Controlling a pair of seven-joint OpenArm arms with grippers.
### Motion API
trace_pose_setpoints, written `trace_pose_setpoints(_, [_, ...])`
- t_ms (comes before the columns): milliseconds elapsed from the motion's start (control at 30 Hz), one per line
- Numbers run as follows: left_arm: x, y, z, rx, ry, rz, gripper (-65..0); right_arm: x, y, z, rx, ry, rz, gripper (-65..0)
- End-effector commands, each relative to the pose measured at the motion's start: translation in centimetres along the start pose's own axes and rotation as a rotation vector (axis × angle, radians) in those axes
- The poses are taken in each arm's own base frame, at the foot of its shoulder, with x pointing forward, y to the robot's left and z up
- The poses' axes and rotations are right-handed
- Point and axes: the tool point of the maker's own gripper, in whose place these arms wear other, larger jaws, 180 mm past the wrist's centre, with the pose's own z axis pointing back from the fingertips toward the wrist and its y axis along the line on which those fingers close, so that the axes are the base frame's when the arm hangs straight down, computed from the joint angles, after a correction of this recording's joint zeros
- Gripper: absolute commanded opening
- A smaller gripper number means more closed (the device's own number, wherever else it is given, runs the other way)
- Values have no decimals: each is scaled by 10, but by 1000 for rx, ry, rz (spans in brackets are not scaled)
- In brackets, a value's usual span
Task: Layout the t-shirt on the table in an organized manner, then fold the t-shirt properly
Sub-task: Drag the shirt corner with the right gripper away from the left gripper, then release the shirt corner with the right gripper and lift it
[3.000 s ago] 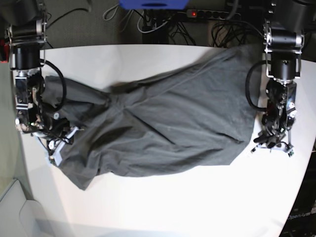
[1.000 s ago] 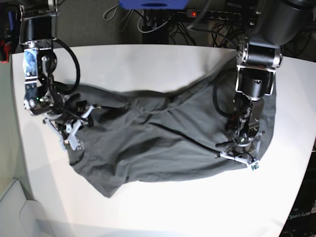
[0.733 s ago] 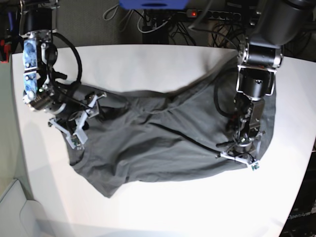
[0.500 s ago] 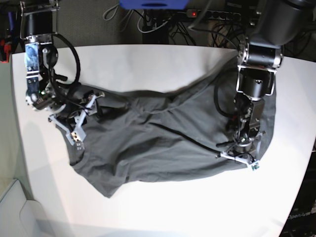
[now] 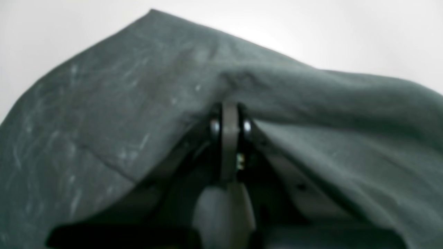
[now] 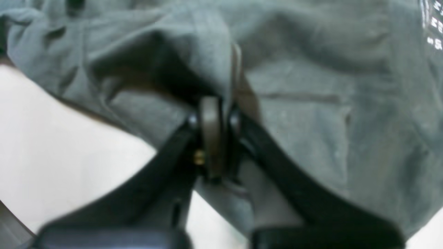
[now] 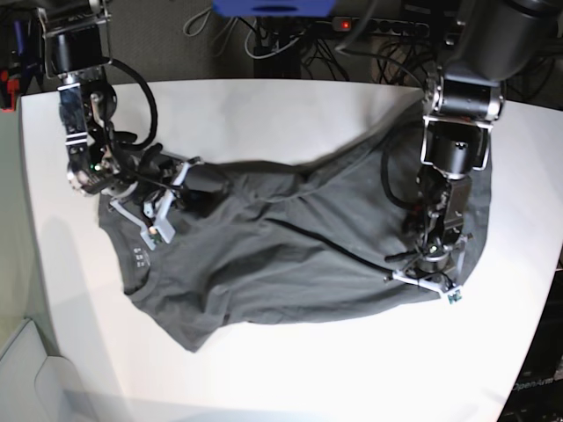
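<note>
The dark grey t-shirt [image 7: 299, 255] lies rumpled across the white table [image 7: 264, 114], with one diagonal crease through its middle. Small white print [image 7: 139, 256] shows near its left edge and in the right wrist view [image 6: 432, 31]. My right gripper [image 7: 189, 189], at the left of the base view, is shut on a bunched fold of the shirt [image 6: 214, 69]. My left gripper [image 7: 422, 274], at the right of the base view, is shut on a raised ridge of the shirt [image 5: 173, 103] near its lower right edge, close above the tabletop.
Behind the table's far edge are tangled cables, a power strip [image 7: 369, 25] with a red light, and a blue object [image 7: 273, 7]. Bare white tabletop shows along the near side [image 7: 352, 369] and far side. The table's right edge [image 7: 541, 290] lies close to the left arm.
My right gripper has moved to the right and slightly up, dragging the shirt's left part with it and uncovering the white print. The left gripper and the shirt's right side have also moved.
</note>
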Motion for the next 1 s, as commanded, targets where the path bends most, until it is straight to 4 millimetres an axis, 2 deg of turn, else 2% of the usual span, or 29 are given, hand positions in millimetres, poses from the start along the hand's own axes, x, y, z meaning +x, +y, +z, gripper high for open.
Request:
trace_pose_setpoints(0, [4, -2, 0, 1, 19, 7, -642, 17, -5, 7, -9, -51, 15, -650])
trace_pose_setpoints(167, [6, 0, -1, 4, 13, 6, -642, 38, 11, 30, -10, -134, 84, -650])
trace_pose_setpoints(267, [13, -2, -1, 2, 4, 9, -642, 34, 25, 51, -8, -160, 139, -650])
trace_pose_setpoints(433, [23, -6, -2, -5, -11, 14, -642, 5, 39, 79, -21, -165, 102, -650])
trace_pose_setpoints(533, [31, -9, -2, -8, -23, 14, -642, -12, 37, 96, -50, -158, 73, -650])
trace_pose_setpoints(700, [39, -11, -2, -12, -36, 17, -642, -40, 40, 101, -51, -102, 42, -650])
trace_pose_setpoints(767, [41, -14, -2, -16, -39, 19, -642, -55, 46, 103, -38, -70, 32, -650])
trace_pose_setpoints(967, [52, -20, -1, -27, -54, 25, -642, -80, 65, 108, 5, -79, -7, -650])
